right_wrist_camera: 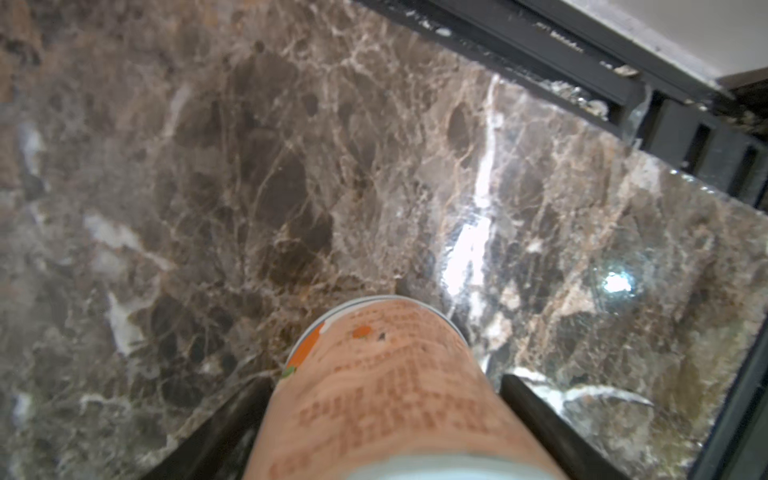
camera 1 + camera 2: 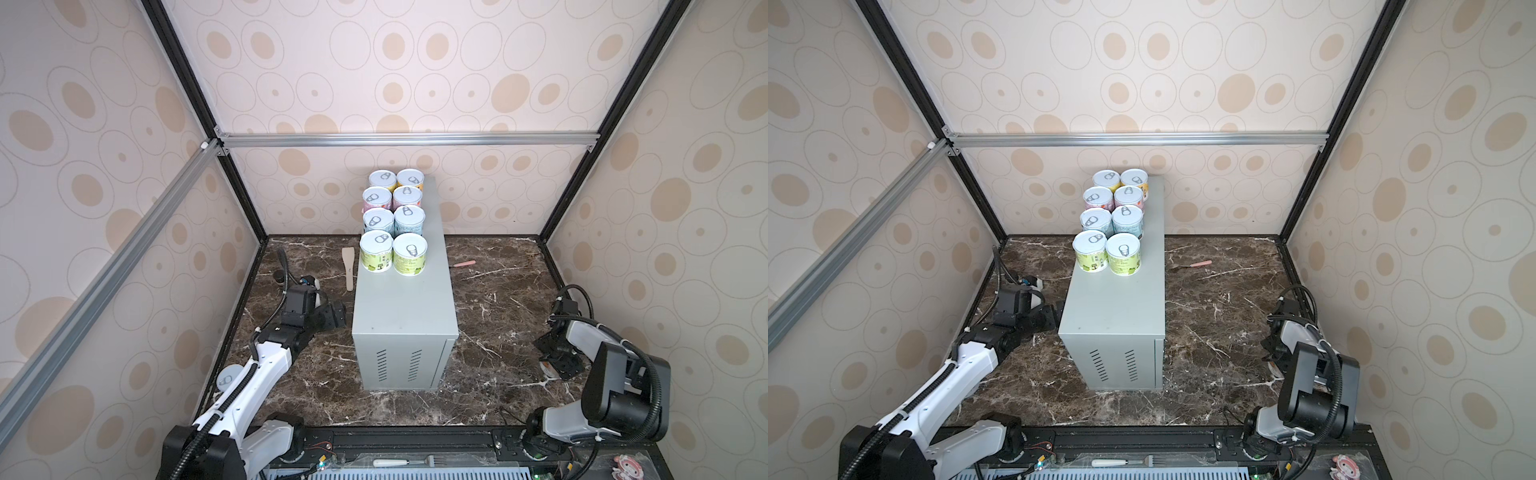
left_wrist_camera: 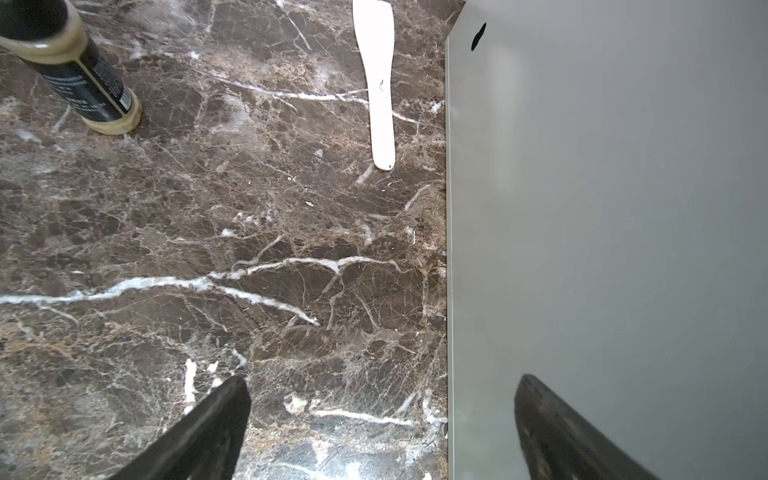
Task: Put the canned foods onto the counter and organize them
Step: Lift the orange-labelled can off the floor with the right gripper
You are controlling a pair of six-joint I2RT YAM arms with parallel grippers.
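Several cans (image 2: 392, 224) (image 2: 1111, 224) stand in two columns on the far half of the grey counter (image 2: 405, 316) (image 2: 1117, 316). An orange-labelled can (image 1: 374, 374) stands on the marble at the right; only a sliver of this can (image 2: 546, 368) shows in a top view. My right gripper (image 1: 384, 380) (image 2: 557, 365) is open, its fingers close on either side of that can, with a narrow gap on one side. My left gripper (image 3: 382, 386) (image 2: 332, 316) is wide open and empty, low beside the counter's side wall (image 3: 602, 208). Another can's lid (image 2: 227, 378) peeks out behind the left arm.
A wooden spatula (image 2: 348, 268) (image 3: 376, 83) lies on the marble left of the counter. A dark bottle (image 3: 70, 70) (image 2: 276, 275) stands near the left wall. A pink stick (image 2: 464, 263) lies right of the counter. A fork (image 2: 399, 462) rests on the front rail.
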